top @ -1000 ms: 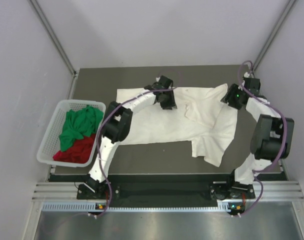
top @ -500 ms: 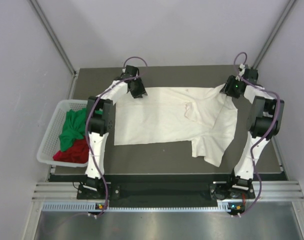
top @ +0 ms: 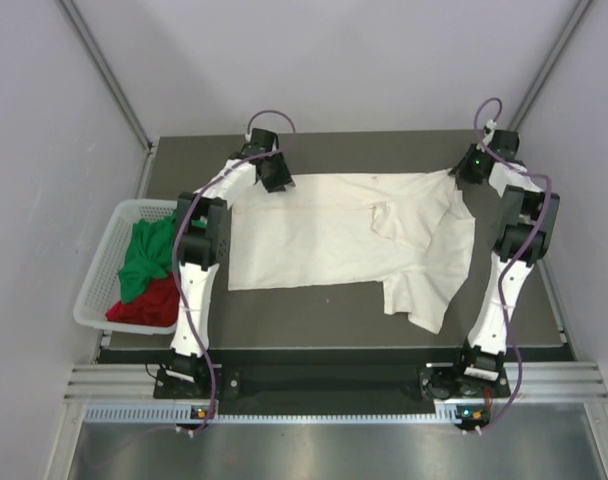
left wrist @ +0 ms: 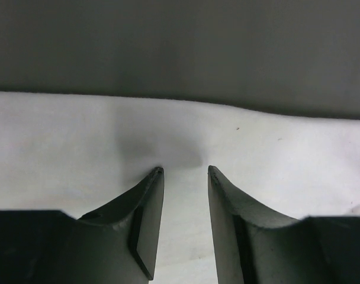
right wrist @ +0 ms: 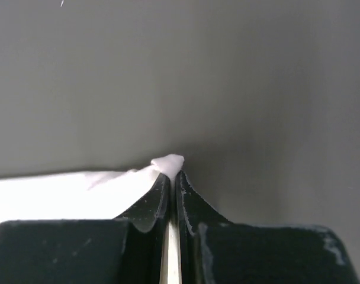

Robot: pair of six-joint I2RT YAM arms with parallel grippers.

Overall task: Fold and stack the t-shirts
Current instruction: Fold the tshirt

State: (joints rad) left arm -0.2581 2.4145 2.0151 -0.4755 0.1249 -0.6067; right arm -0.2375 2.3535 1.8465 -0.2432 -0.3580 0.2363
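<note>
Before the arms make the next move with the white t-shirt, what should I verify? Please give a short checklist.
1. Right gripper jaws shut on the far right corner of the white t-shirt: ok.
2. Left gripper jaws shut on cloth: not ok, they stand open over the far left edge.
3. Left jaws touching the cloth: cannot tell.
4. T-shirt flat: not ok, folded over near its right sleeve.
5. Green t-shirt and red t-shirt inside the basket, apart from the work: ok.

White arm links (top: 191, 300), black joints (top: 199, 245), purple cables (top: 271, 113), tapered black end effector fingers (left wrist: 141, 231)
</note>
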